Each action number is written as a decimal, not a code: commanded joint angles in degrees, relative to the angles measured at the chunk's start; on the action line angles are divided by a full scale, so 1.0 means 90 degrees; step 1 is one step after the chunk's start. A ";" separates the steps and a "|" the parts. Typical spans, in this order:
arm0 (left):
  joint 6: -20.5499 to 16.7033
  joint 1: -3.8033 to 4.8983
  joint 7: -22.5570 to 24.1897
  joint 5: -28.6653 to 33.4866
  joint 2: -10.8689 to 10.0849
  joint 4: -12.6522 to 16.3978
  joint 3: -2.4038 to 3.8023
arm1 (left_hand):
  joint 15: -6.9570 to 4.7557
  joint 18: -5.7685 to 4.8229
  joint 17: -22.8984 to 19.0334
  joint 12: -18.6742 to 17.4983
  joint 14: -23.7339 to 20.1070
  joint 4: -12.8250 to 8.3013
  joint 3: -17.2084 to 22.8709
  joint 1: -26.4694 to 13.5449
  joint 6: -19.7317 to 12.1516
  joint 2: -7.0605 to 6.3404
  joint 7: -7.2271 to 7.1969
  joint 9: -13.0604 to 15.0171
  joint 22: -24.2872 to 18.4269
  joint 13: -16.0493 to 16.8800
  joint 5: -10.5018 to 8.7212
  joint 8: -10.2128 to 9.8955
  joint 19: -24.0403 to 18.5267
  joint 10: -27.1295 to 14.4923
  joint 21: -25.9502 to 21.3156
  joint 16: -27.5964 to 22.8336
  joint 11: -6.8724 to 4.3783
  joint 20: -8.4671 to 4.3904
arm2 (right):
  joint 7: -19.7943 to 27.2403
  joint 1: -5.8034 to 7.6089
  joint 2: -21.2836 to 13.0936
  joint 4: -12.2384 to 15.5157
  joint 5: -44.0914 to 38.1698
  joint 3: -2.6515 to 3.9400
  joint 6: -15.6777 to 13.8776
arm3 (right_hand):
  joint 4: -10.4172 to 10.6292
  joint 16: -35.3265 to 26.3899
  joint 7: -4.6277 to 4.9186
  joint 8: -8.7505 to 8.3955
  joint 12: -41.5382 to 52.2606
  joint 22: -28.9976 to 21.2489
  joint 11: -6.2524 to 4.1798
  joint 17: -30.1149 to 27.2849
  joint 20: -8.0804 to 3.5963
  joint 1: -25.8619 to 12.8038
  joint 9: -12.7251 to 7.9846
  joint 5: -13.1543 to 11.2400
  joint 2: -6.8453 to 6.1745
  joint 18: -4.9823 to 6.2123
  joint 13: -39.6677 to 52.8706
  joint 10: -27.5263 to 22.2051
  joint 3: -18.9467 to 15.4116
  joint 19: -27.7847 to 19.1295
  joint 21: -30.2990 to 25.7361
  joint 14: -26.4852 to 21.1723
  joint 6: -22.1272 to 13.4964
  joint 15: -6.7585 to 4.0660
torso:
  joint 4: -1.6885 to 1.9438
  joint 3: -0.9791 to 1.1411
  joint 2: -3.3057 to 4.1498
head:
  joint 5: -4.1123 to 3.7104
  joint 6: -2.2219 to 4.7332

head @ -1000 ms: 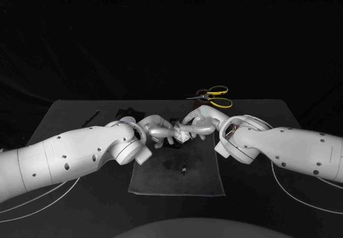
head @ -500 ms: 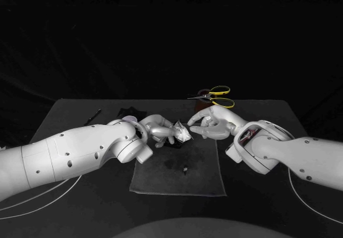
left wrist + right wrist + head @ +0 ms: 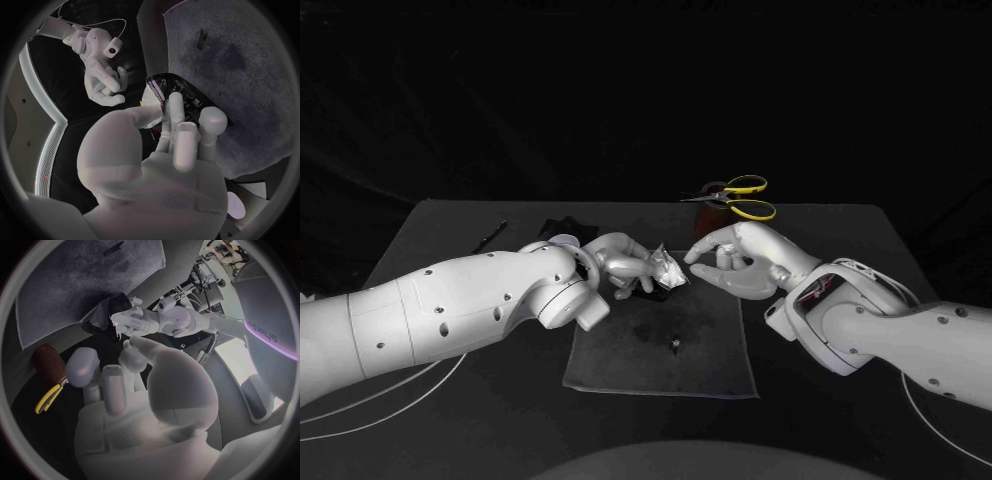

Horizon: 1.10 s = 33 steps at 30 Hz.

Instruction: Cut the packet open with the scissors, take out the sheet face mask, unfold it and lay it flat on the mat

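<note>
Head view: the left hand (image 3: 620,266) pinches the packet (image 3: 666,270) and holds it above the far end of the mat (image 3: 661,350). The right hand (image 3: 740,262) hangs just beside the packet, not touching it, fingers curled in and empty. The scissors (image 3: 737,197) lie well beyond the right hand.

Left wrist view: the left hand's fingertips (image 3: 177,102) press on the dark packet, thumb behind it.

Right wrist view: the right hand's bent fingers (image 3: 106,385) hold nothing.

Judgement: with the scissors set aside, the step is taking out the mask. I cannot tell whether the packet's mouth is open. Next, the right hand must return and pinch the sheet inside.

Count: one packet, one pair of scissors, one mat.
</note>
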 commanded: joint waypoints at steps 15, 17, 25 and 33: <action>0.0225 0.0007 -0.0062 0.0035 0.0069 0.0002 0.0002 | -0.0063 -0.0045 0.0022 0.0013 0.0182 -0.0497 0.0439 0.0000 0.0032 0.0050 -0.0004 0.0354 0.0025 0.0012 0.0028 0.0026 0.0076 0.0076 0.0035 0.0032 -0.0041 -0.0002 | -0.1547 -0.0124 0.0635 -0.0369 -0.1879 0.0002 -0.0042 | 0.0014 0.0077 0.0051 -0.0191 0.0271 0.0037 0.0037 0.0597 0.0013 0.0056 -0.0082 -0.0041 0.0013 -0.0062 0.0198 0.0004 -0.0052 0.0013 0.0006 0.0450 -0.0048 0.0002 | 0.0010 0.0003 0.0006 | 0.0023 -0.0051; 0.0237 0.0007 -0.0065 0.0035 0.0071 0.0005 0.0002 | -0.0063 -0.0045 0.0022 0.0013 0.0182 -0.0497 0.0439 0.0000 0.0032 0.0050 -0.0004 0.0354 0.0025 0.0012 0.0028 0.0026 0.0076 0.0076 0.0035 0.0032 -0.0041 -0.0002 | -0.1653 -0.0126 0.0681 -0.0422 -0.1956 0.0002 -0.0046 | 0.0013 0.0078 0.0078 -0.0254 0.0285 0.0040 0.0058 0.0596 0.0024 0.0056 -0.0112 -0.0035 -0.0008 -0.0063 0.0208 -0.0011 -0.0050 0.0010 0.0003 0.0447 -0.0104 0.0018 | 0.0008 0.0004 0.0005 | 0.0010 -0.0063; 0.0255 0.0007 -0.0072 0.0035 0.0061 0.0020 0.0002 | -0.0066 -0.0046 0.0019 0.0013 0.0183 -0.0519 0.0460 -0.0019 0.0037 0.0052 -0.0007 0.0359 0.0033 0.0015 0.0035 0.0027 0.0081 0.0082 0.0042 0.0031 -0.0045 -0.0005 | -0.2000 -0.0128 0.0794 -0.0618 -0.2197 0.0003 0.0112 | 0.0019 0.0059 0.0175 -0.0496 0.0259 0.0019 0.0141 0.0547 0.0082 0.0037 -0.0223 -0.0117 -0.0138 -0.0056 0.0190 -0.0086 -0.0086 -0.0025 -0.0043 0.0427 -0.0318 0.0088 | 0.0007 -0.0001 0.0003 | -0.0011 -0.0071; 0.0246 0.0007 -0.0062 0.0035 0.0046 0.0027 0.0002 | -0.0068 -0.0046 0.0023 0.0014 0.0184 -0.0537 0.0476 -0.0035 0.0042 0.0052 -0.0009 0.0363 0.0036 0.0017 0.0043 0.0027 0.0082 0.0085 0.0047 0.0031 -0.0047 -0.0007 | -0.2194 -0.0134 0.0839 -0.0679 -0.2346 0.0002 0.0489 | 0.0028 0.0047 0.0215 -0.0644 0.0271 0.0005 0.0185 0.0524 0.0134 0.0051 -0.0292 -0.0415 -0.0277 -0.0045 0.0181 -0.0136 -0.0179 -0.0055 -0.0086 0.0416 -0.0388 0.0134 | -0.0002 -0.0003 -0.0001 | -0.0008 -0.0084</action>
